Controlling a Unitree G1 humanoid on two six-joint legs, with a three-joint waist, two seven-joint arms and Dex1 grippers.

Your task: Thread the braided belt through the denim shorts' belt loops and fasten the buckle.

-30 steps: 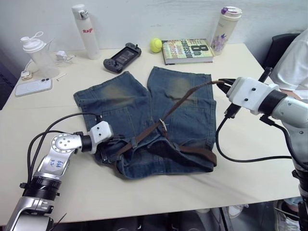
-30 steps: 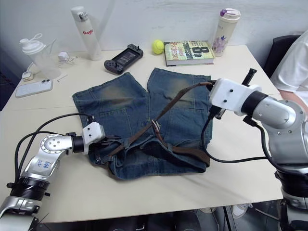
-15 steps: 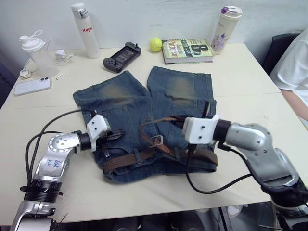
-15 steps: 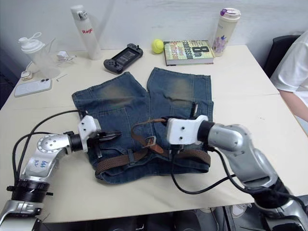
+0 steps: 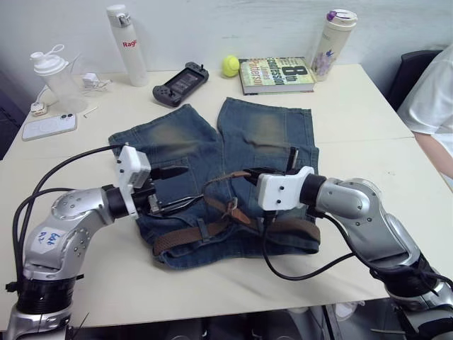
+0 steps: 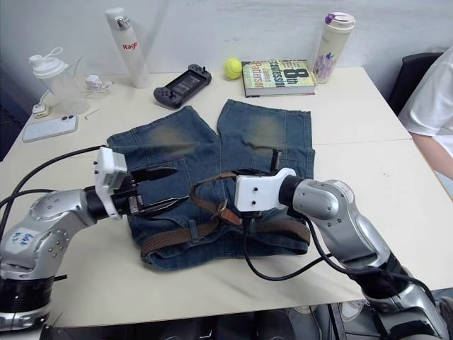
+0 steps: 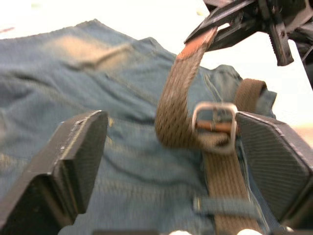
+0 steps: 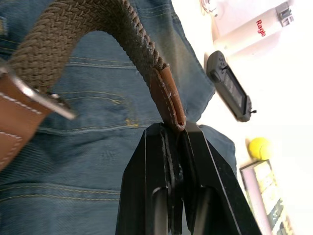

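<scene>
The denim shorts (image 5: 185, 145) lie flat on the table, waistband nearest me. The braided belt (image 5: 185, 236) runs along the waistband under a belt loop (image 7: 217, 204). Its free end arches up over the buckle (image 5: 230, 207). My right gripper (image 5: 249, 174) is shut on the belt's brown leather tip (image 8: 168, 104), held a little above the shorts' middle. My left gripper (image 5: 177, 188) hovers over the shorts' left side, open, with nothing between its fingers (image 7: 78, 156). It points toward the buckle (image 7: 215, 120) and the raised strap.
Along the table's far edge stand a white bottle (image 5: 126, 44), a game controller (image 5: 179, 83), a tennis ball (image 5: 228, 66), a book (image 5: 276, 74) and a tumbler (image 5: 331, 42). A shaker bottle (image 5: 53, 81) and a phone (image 5: 48, 126) are far left. A person's sleeve (image 5: 433, 92) shows at the right.
My right gripper brought the belt tip back from far right to over the shorts' middle. My left gripper has opened, let go of the waistband and lifted off it.
</scene>
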